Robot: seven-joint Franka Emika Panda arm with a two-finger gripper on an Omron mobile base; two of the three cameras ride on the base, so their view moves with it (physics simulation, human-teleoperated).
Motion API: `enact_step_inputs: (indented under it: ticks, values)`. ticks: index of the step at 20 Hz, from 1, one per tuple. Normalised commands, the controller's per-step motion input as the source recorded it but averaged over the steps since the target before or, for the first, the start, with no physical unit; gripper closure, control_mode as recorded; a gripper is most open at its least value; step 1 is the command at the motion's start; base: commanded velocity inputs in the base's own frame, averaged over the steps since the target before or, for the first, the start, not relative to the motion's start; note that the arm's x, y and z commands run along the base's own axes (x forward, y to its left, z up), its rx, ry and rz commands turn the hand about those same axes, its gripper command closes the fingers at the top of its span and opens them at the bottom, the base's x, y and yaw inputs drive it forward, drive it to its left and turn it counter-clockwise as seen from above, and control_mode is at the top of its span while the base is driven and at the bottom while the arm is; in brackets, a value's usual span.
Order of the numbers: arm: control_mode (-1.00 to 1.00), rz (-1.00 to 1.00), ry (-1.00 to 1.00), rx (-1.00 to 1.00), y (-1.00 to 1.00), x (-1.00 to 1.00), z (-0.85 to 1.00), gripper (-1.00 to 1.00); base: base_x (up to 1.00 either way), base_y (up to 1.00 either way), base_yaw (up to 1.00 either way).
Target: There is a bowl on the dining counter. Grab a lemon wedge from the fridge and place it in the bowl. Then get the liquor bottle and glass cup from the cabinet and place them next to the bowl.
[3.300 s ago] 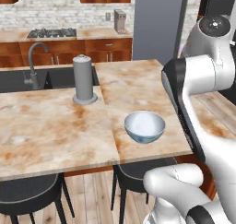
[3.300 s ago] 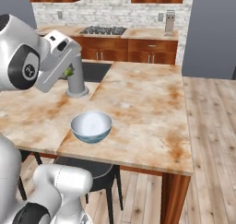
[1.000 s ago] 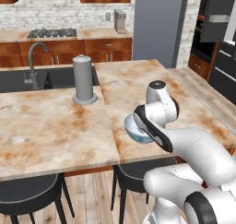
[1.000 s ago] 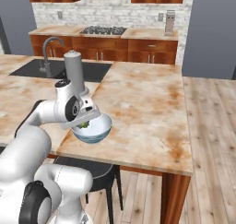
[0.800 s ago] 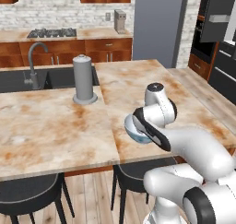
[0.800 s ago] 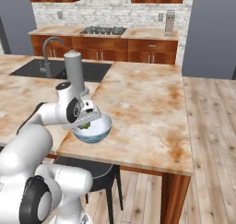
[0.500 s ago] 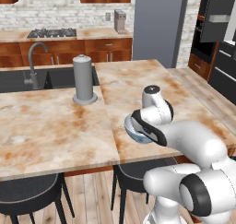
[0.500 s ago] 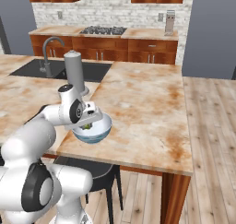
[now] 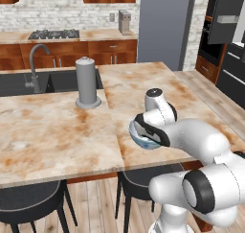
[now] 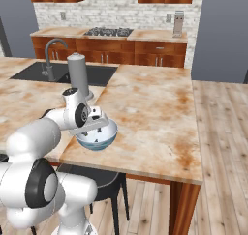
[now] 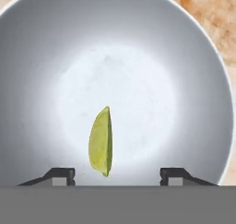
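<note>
The gripper hangs straight down over the bowl, its two fingertips standing wide apart with nothing between them. The lemon wedge lies loose on the pale floor of the bowl, just inside the gap but touching neither tip, so it looks released rather than held. Pointing the hand down into the middle of the bowl makes sense: the wedge lands well away from the rim and cannot roll out.

From the right base view the gripper sits low at the bowl, with the arm folded close over it. The bowl stands near the front edge of the dining counter, within easy reach of the base. A tall grey cylinder on a round base stands further back, well apart from the bowl, beside the sink.

The lemon step looks done. What remains, by my reading, is lifting the hand clear without nudging the bowl, then fetching the bottle and cup from the cabinet
</note>
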Motion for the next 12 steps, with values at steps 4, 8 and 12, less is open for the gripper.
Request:
enact_step_inputs:
  ticks: [4, 8, 12]
  values:
    - [-1.00, -0.02, 0.00, 0.03, 0.00, -0.07, 0.52, -1.00, 0.00, 0.00, 0.00]
    - [-1.00, 0.04, -0.08, 0.00, 0.00, -0.38, 1.00, -1.00, 0.00, 0.00, 0.00]
    - [-1.00, 0.20, -0.16, -0.06, 0.00, -0.78, 1.00, -1.00, 0.00, 0.00, 0.00]
